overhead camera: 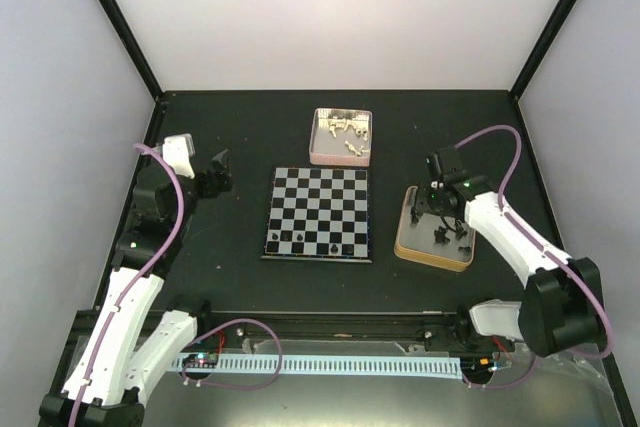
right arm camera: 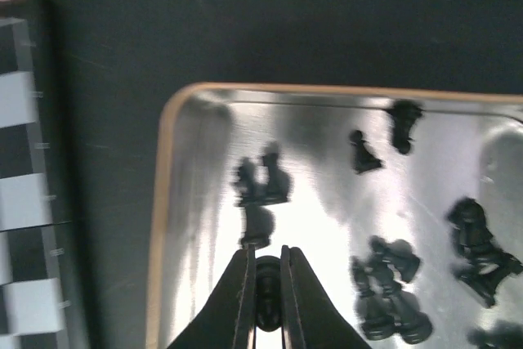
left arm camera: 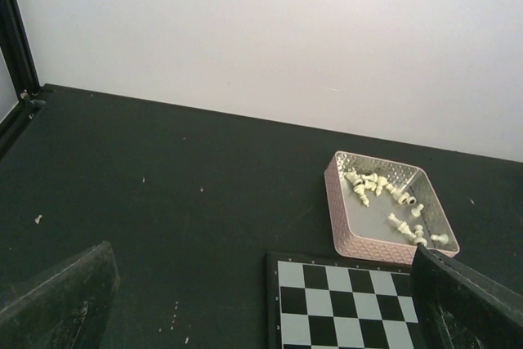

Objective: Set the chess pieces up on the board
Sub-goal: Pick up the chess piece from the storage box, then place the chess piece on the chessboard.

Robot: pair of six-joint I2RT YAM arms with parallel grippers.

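Right wrist view: our right gripper [right arm camera: 265, 271] is pinched almost closed on a black piece [right arm camera: 266, 284] inside the tan-rimmed tin [right arm camera: 155, 226], just right of the board [overhead camera: 318, 213]. Our left gripper [overhead camera: 217, 169] hovers spread wide left of the board; white pieces [overhead camera: 340, 128] lie in the pink tin [overhead camera: 340, 159].

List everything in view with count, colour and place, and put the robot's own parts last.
board: one, black and silvery-grey checks, centre.
black pieces on board: about four, glossy black, near row.
pink tin: one, pink, beyond the board.
white pieces: roughly a dozen, cream, loose in the pink tin.
tan-rimmed tin: one, metal, right of the board.
black pieces in tin: several, black, scattered.
left gripper: one, black, open and empty, left of the board.
right gripper: one, black, shut on a black piece in the tan-rimmed tin.
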